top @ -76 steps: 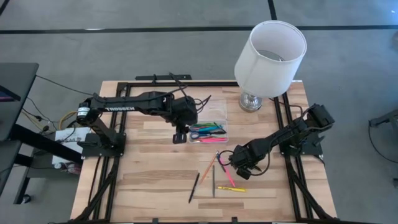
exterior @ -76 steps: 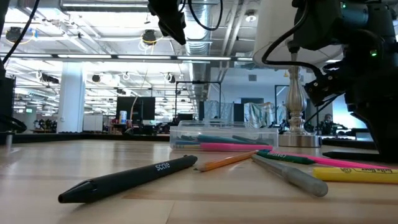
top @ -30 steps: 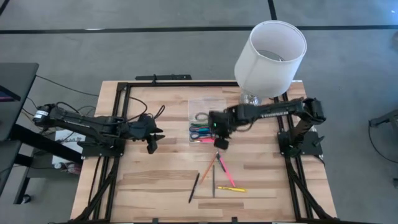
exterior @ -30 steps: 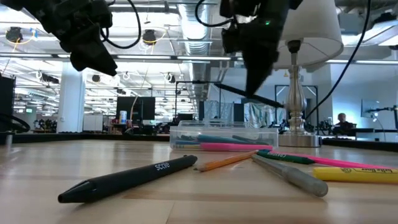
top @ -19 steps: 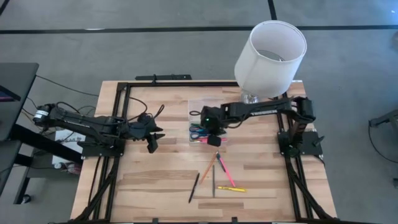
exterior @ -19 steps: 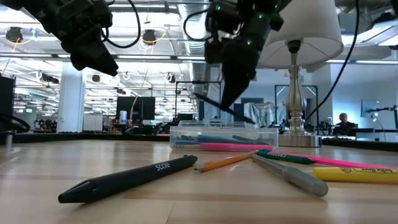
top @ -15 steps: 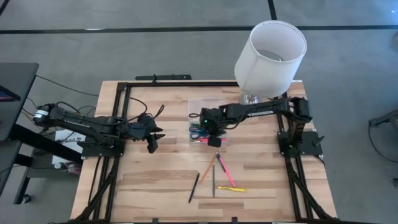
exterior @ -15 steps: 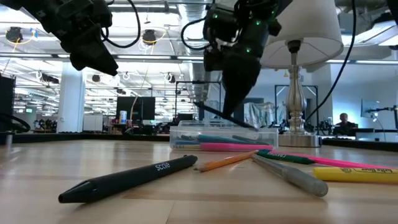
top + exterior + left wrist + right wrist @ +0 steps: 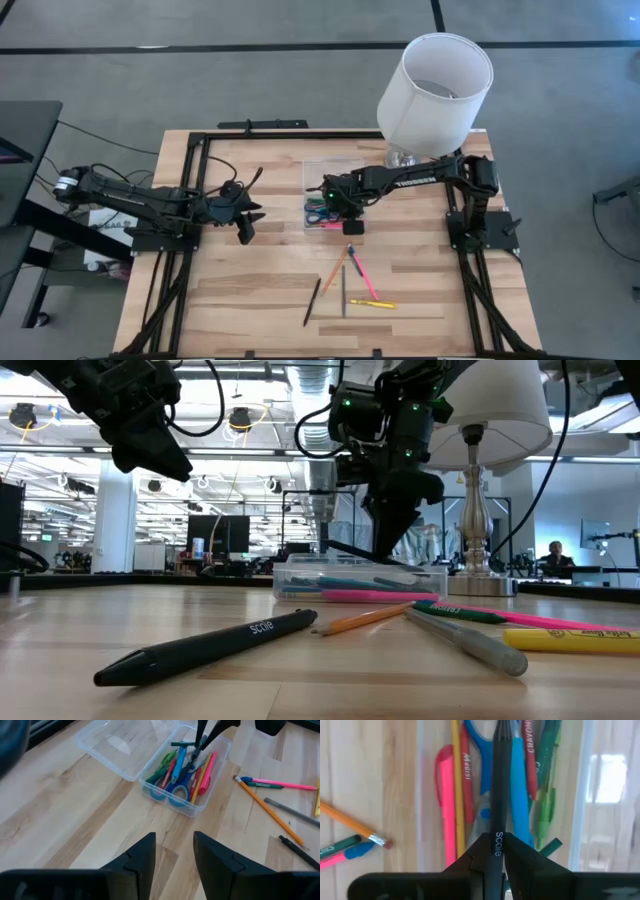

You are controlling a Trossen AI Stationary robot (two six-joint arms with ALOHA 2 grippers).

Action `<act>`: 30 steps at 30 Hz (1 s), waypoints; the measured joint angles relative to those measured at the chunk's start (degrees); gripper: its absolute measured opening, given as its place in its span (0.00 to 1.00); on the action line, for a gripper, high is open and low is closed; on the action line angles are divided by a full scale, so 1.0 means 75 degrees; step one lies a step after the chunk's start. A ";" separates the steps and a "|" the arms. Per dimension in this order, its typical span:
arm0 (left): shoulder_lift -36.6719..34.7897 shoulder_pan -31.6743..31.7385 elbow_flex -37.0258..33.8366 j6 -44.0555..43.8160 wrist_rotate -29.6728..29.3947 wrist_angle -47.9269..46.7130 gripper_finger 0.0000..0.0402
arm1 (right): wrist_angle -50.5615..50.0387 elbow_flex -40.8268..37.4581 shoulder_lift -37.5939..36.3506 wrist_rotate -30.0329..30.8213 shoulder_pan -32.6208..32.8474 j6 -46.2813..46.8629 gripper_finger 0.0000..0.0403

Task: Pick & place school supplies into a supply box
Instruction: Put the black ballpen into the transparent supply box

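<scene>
Right gripper lowers a black pen into the supply box

Nearest, six loose supplies lie on the worktop (image 9: 250, 290): a black pen (image 9: 312, 301), a grey pen (image 9: 343, 291), an orange pencil (image 9: 336, 270), a green crayon, a pink marker (image 9: 362, 277) and a yellow marker (image 9: 372, 303), presumably waiting their turn. Beyond them the right gripper (image 9: 350, 212), clamped on one black pen (image 9: 499, 795), holds it lengthwise over the supply box (image 9: 333, 196) so it should drop in alongside the markers and the scissors (image 9: 176, 790). The left gripper (image 9: 244, 222), fingers apart, waits well clear. One lamp (image 9: 434, 85) stands farthest back.
</scene>
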 joint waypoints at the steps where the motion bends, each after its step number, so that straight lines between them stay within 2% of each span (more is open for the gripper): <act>1: 0.0000 0.0000 0.0000 -0.0024 -0.0014 0.0000 0.31 | 0.0002 0.0000 0.0000 -0.0008 -0.0023 -0.0001 0.11; 9: 0.0000 0.0000 0.0000 -0.0109 -0.0042 0.0273 0.31 | 0.0040 0.0000 0.0000 -0.0201 -0.0011 0.0048 0.19; 15: 0.0000 0.0000 0.0000 -0.0343 0.0064 0.0442 0.31 | 0.0017 0.0000 -0.0160 -0.0201 -0.0005 0.0907 0.24; 22: 0.0264 0.0000 0.0000 -0.1141 0.0832 0.0914 0.31 | -0.0168 0.0000 -0.1141 -0.0381 0.0252 0.1111 0.24; 27: 0.0988 -0.0190 0.0000 -0.1922 0.1639 0.1820 0.31 | -0.0465 -0.0333 -0.1984 -0.0379 0.0420 0.1726 0.24; 30: 0.1602 -0.0569 0.0000 -0.1975 0.1820 0.2677 0.31 | -0.0458 -0.0812 -0.2591 -0.0361 0.0574 0.2053 0.24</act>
